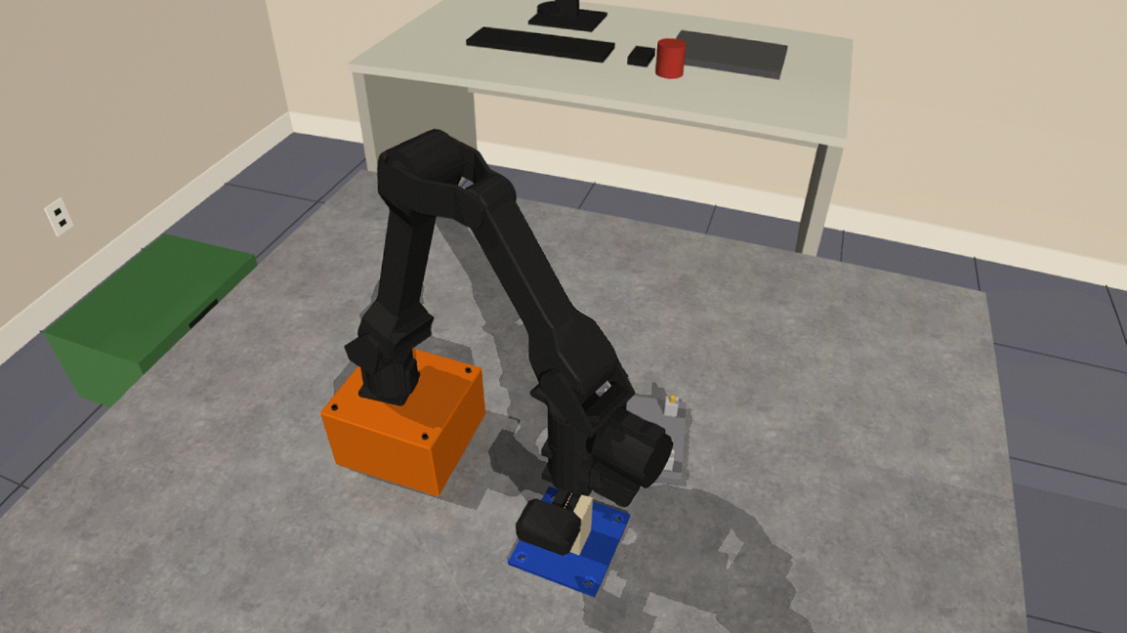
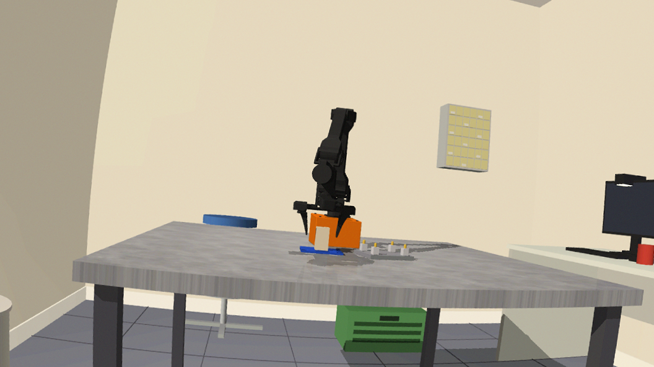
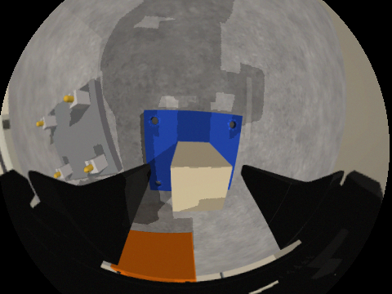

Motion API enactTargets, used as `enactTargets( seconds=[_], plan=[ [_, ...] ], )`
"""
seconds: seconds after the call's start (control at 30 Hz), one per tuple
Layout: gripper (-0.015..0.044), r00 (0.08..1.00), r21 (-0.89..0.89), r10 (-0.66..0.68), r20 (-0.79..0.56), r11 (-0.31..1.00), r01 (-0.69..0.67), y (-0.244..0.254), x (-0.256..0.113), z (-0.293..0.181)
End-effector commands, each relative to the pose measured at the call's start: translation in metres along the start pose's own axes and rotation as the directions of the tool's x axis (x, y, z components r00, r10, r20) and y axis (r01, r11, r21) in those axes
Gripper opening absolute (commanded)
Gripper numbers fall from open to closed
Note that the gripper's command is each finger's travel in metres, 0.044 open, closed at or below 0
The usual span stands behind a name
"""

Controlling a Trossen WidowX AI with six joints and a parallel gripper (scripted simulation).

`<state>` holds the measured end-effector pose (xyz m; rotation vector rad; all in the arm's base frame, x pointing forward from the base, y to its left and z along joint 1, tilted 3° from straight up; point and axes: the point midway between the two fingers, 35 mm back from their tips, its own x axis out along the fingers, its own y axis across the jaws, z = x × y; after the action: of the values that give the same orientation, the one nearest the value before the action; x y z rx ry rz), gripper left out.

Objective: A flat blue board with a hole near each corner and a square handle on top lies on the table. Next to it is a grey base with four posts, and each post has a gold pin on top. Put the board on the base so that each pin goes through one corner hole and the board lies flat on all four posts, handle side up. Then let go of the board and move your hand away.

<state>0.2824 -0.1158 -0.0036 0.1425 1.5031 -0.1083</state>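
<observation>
Blue board (image 1: 556, 567) (image 2: 304, 249) (image 3: 193, 126) lies on the counter (image 1: 230, 539) (image 2: 231, 259) (image 3: 294, 82) beside the pinned base (image 1: 675, 440) (image 2: 393, 256) (image 3: 75, 136) — our end effector (image 2: 321, 235) (image 3: 198, 170) stands wide apart above it, holding nothing. We judge grasping, lifting, seating, release and withdrawal all remain.

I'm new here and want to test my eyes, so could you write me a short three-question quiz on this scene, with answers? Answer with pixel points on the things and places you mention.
1. True or false: the blue board (image 1: 610, 545) (image 2: 335, 252) (image 3: 193, 124) is already seated on the grey base (image 1: 679, 431) (image 2: 393, 256) (image 3: 75, 140).
2. Multiple choice: what colour is the block-shaped handle (image 1: 581, 526) (image 2: 321, 238) (image 3: 200, 188) on the board?
A. green
B. cream
C. red
3. Fill in the blank: the two fingers of the tool (image 2: 321, 235) (image 3: 196, 167) stand ____, with nothing gripped between them.

Key: 1. false; 2. B; 3. apart
</observation>
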Motion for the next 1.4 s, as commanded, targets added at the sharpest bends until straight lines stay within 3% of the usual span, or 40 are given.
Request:
enactTargets(
  seconds=[0.0,0.37,0.7,0.93,1.1,1.37],
  plan=[
    [0.044,1.0,0.003,0.005,-0.005,1.0,-0.005,0.001,0.007,-0.002],
    [0.044,1.0,0.003,0.005,-0.005,1.0,-0.005,0.002,0.022,-0.004],
    [0.0177,1.0,0.003,0.005,-0.005,1.0,-0.005,0.002,0.022,-0.004],
    [0.0131,1.0,0.003,0.005,-0.005,1.0,-0.005,0.002,0.022,-0.004],
    [0.0,1.0,0.003,0.005,-0.005,1.0,-0.005,0.001,0.016,-0.003],
    [0.0,1.0,0.003,0.005,-0.004,1.0,-0.005,0.0,-0.004,-0.001]
  ],
)
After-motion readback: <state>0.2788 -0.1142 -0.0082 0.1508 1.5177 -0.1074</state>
